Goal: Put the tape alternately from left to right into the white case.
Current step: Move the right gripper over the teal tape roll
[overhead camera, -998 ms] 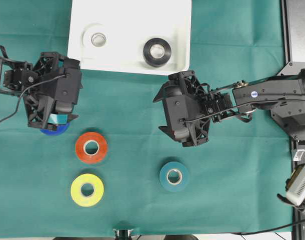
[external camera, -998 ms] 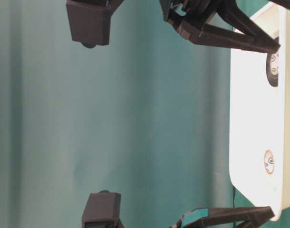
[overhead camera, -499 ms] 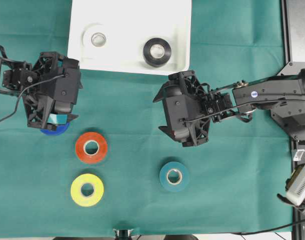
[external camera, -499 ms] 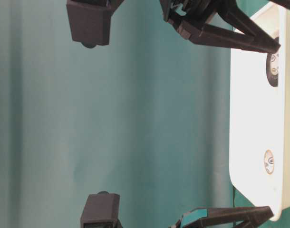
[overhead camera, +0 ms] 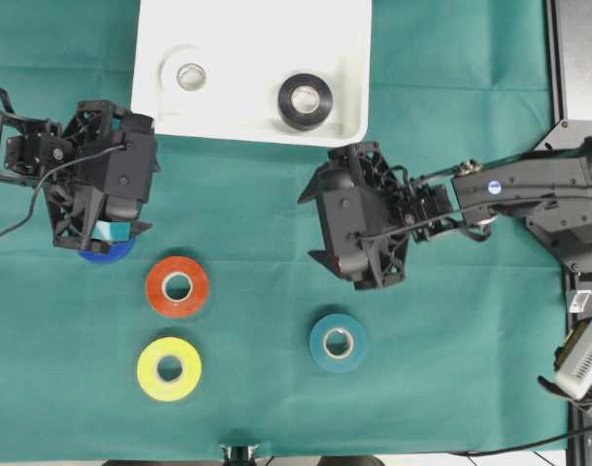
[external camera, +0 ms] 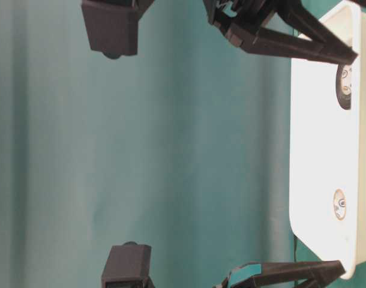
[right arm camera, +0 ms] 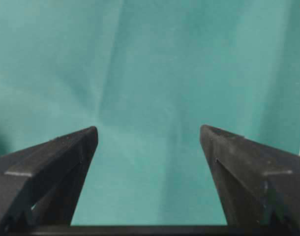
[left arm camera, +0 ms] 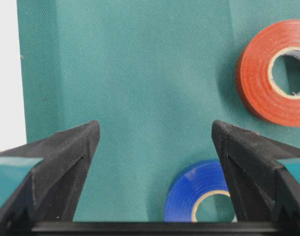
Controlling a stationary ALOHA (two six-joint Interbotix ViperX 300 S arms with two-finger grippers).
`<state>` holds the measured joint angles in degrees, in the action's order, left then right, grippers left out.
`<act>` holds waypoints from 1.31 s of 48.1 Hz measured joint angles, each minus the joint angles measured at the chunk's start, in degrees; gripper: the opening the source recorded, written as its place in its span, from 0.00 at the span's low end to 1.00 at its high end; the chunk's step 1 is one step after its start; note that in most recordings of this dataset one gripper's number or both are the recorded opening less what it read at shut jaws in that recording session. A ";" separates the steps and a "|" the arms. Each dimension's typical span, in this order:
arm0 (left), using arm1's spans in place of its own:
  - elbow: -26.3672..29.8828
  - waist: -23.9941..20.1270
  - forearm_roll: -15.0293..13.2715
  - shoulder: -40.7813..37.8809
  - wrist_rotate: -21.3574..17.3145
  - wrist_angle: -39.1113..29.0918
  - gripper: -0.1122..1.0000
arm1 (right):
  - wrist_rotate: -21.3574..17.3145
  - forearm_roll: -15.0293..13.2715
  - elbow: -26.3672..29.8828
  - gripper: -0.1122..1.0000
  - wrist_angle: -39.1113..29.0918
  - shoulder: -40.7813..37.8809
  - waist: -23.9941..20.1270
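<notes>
case (overhead camera: 247, 116): white roll (overhead camera: 190, 76) and black roll (overhead camera: 305, 97) inside
left gripper (left arm camera: 155, 147): jaws apart, below case's left corner (over blue roll (left arm camera: 201, 199))
right gripper (right arm camera: 147, 147): jaws apart, bare cloth (overhead camera: 451, 369) beneath

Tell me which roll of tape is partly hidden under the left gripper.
The blue roll. It lies beneath the open left gripper, only its edge showing; the red, yellow and teal rolls lie fully uncovered.

No legible text, brand, number or sign is found in any view. A small round blue-and-white sticker (overhead camera: 492, 183) is seen on the right arm, right of centre in the overhead frame, but its marking cannot be read.
</notes>
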<state>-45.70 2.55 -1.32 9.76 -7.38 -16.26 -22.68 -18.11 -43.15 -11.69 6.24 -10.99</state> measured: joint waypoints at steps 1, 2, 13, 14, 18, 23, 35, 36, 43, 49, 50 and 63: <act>0.00 -0.09 0.00 0.00 -0.09 0.09 0.96 | -0.09 -0.09 0.00 0.85 0.09 0.00 -0.35; 0.00 0.00 0.00 0.00 -0.09 0.00 0.96 | -0.26 0.00 0.00 0.85 0.00 0.00 -0.70; 0.00 0.00 0.00 0.00 -0.09 0.35 0.96 | -1.49 -0.09 0.00 0.85 0.18 0.00 -4.22; 0.00 0.00 0.00 0.00 -0.09 0.35 0.96 | -1.76 -0.09 0.00 0.85 0.26 0.00 -4.48; 0.00 0.00 0.00 0.00 -0.09 0.35 0.96 | -2.64 -0.09 0.00 0.85 0.79 0.00 -5.98; 0.00 0.00 -0.09 0.00 -0.09 0.35 0.96 | -3.60 0.00 0.00 0.85 1.58 0.00 -7.65; -0.18 0.09 0.00 0.00 -0.18 0.44 0.96 | -6.06 0.00 0.00 0.85 2.90 -1.85 -11.95; -0.18 0.09 0.00 -0.09 -0.18 0.53 0.96 | -6.33 0.00 0.00 0.85 2.90 -1.93 -12.13; -0.18 0.09 0.00 -0.09 -0.18 0.53 0.96 | -7.38 0.00 0.00 0.85 3.08 -2.29 -13.45; -0.18 0.09 -0.09 0.00 -0.18 0.88 0.96 | -7.65 0.00 0.00 0.85 2.99 -2.55 -14.15; -0.26 0.09 0.00 0.00 -0.18 0.97 0.96 | -7.73 0.00 0.00 0.85 3.08 -2.55 -14.24; -0.44 0.09 0.00 0.00 -0.18 1.67 0.96 | -7.82 0.00 0.00 0.85 3.08 -3.87 -14.41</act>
<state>-46.14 2.64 -1.32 9.76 -7.56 -14.59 -30.50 -18.11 -43.15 -8.61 2.37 -25.40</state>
